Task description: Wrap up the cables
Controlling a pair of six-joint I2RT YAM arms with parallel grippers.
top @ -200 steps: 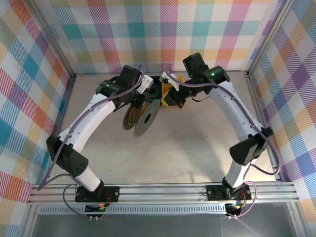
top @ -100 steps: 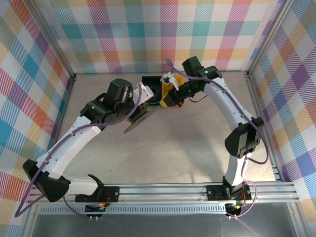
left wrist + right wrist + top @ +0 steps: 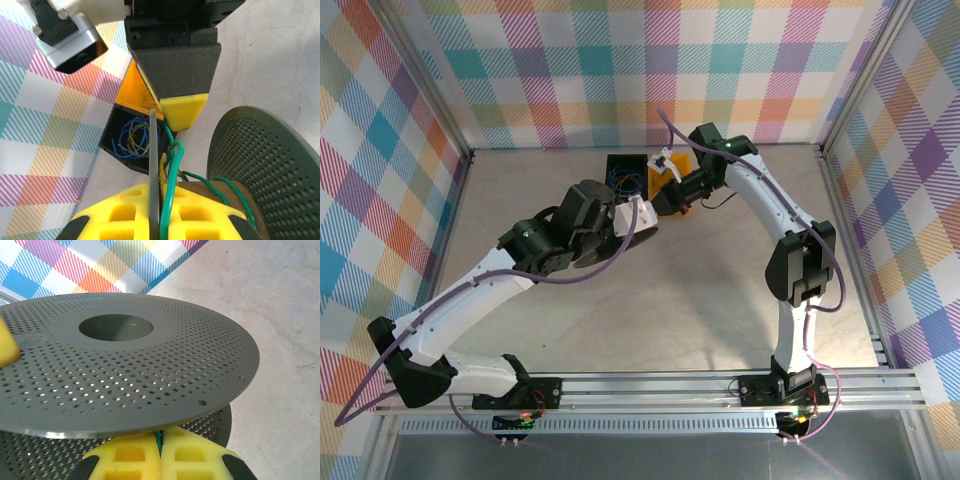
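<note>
Since half a second ago our left arm has swung its wrist rightward and lifted it higher over the table. The perforated spool [image 3: 270, 170], seen edge-on from overhead then, now sits tucked beneath that wrist. Our left gripper [image 3: 157, 212] is nearly closed. One thin flange of the spool runs up through the narrow gap between its yellow fingers, and the teal-green cable [image 3: 172, 165] threads the same gap. We judge it clamped on the flange. Beyond, by the far wall, a black box [image 3: 111, 127] holds small blue and yellow coils [image 3: 131, 139], untouched.

From the spool's brown core the cable climbs away from our left fingers, its long axis in line with the flange. It heads straight toward the right gripper [image 3: 667, 196], which sits just past the spool's rim. In its own wrist camera those fingers are pressed together under the flange, with a sliver of teal pinched between them. The right is thus nearer the free run. We reckon the next wrap turns on it carrying cable around the core while the left steadies the spool.
</note>
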